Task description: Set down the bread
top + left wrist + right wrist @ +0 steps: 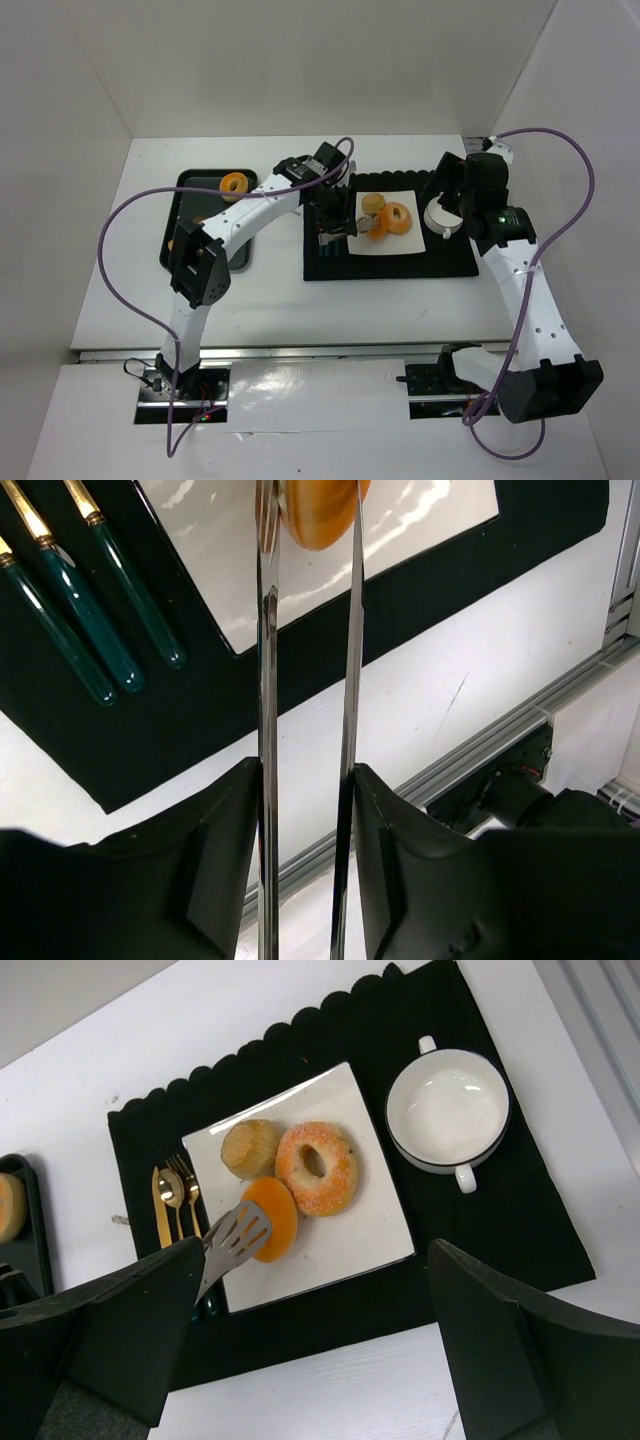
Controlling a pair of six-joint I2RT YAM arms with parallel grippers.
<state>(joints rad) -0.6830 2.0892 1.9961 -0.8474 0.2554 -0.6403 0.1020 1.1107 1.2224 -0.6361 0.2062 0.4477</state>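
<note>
Left gripper [305,780], at lower centre, is pressed on tongs [265,660] which pinch an orange bun [318,515] over the white plate [370,1230]; right gripper [320,1360] is spread wide.

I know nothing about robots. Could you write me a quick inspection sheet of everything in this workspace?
Surface: white table with a black placemat on it.
Job's things: orange bun pinched in tongs at the white plate. A sugared doughnut and a muffin are on the plate. A ring-shaped bread is on the black tray.
Clutter: gold cutlery left of the plate, empty white cup right of it.
Hands: left hand partly open on the tongs. Right hand open, holding nothing.
Cables: a purple cable loops off each arm.
Surroundings: white walls, metal rail at the near edge.
</note>
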